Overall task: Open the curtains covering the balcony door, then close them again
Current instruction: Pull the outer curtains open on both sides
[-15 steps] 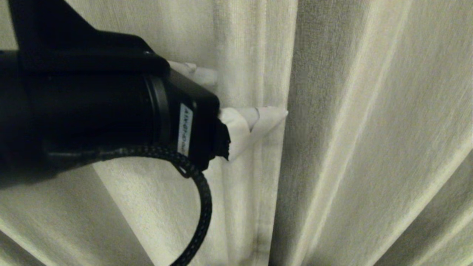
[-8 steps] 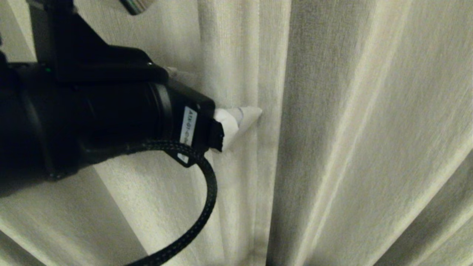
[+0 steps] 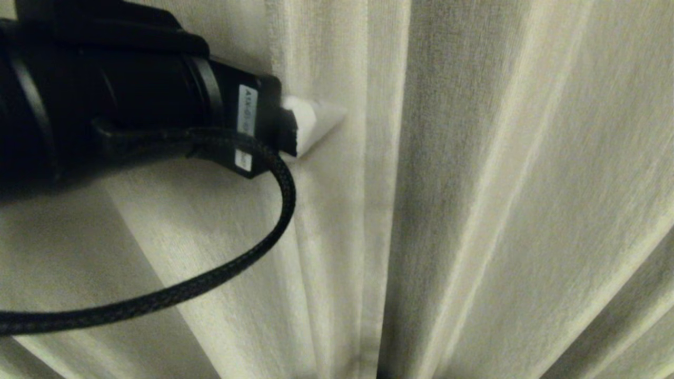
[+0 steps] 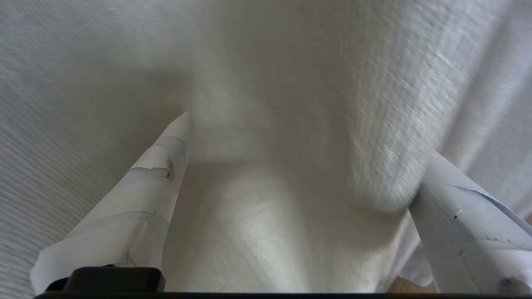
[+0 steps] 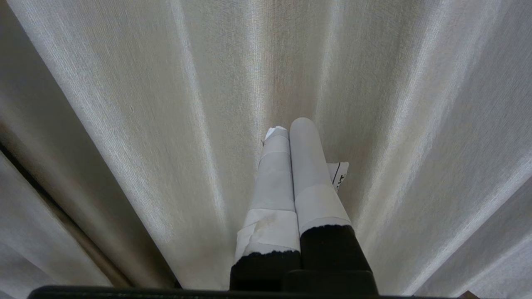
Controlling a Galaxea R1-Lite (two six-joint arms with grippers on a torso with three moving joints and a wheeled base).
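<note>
The curtains [image 3: 474, 184] hang drawn together, the balcony door hidden behind them; whether this is before opening or after closing cannot be told. The left end effector [image 4: 299, 174] stands spread wide, tips against a pleat, fabric bulging between them. The right end effector [image 5: 291, 166] is pressed together, empty, facing the cloth.

white wrist label [image 3: 247, 109], print unreadable

The curtains [image 3: 474, 184] fill the whole field ahead, their two panels meeting at a seam just right of centre. The left gripper [image 4: 303, 166] sits at upper left against the left panel, beside the seam, a fold of fabric between its spread fingers. A cable [image 3: 210, 273] loops below the wrist. The right gripper [image 5: 291, 133] points at pleats.
</note>
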